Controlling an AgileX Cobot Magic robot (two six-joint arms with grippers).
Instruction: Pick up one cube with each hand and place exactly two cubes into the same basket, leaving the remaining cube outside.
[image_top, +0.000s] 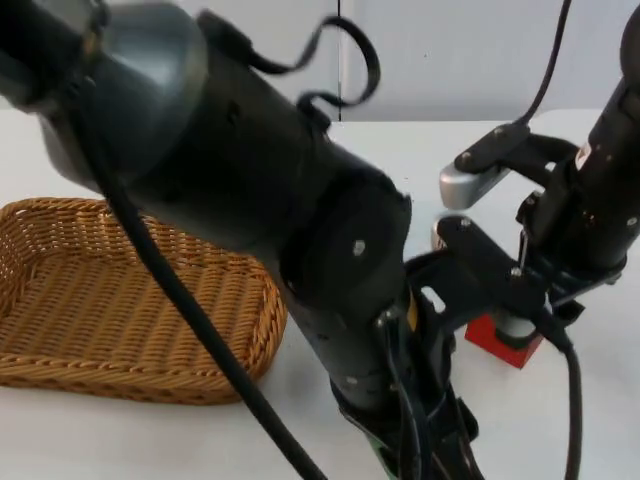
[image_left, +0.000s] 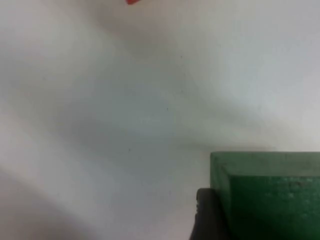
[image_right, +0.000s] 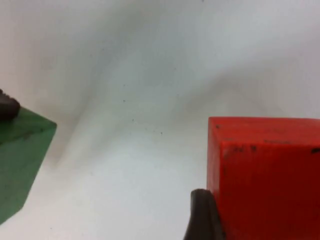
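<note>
Left arm is blocking most of the top view, running from the far-left down to the near centre and covering the middle of the white surface (image_top: 120, 430). Wicker basket (image_top: 60, 300) is sitting on the left of the surface, nothing visible inside it, its right rim passing behind the arm.

Left tool (image_top: 425, 450) is sitting low at the near edge, just right of centre. In its wrist view a green cube (image_left: 270, 197) is lying right against one black fingertip (image_left: 207, 215). Can't tell whether the tool is clamping the cube or just alongside it; the other finger isn't showing.

Right arm is coming in from the far-right, angled down and inward. Right tool (image_top: 515, 330) is sitting directly over the red cube (image_top: 505, 340), right of centre. Wrist view is showing the red cube tight against one fingertip (image_right: 202, 215), the green cube off to the side, apart from the red one. Grip state here also can't be told.

Both cubes are outside the basket, to its right. Grey partition wall (image_top: 450, 50) is closing off the far side.
</note>
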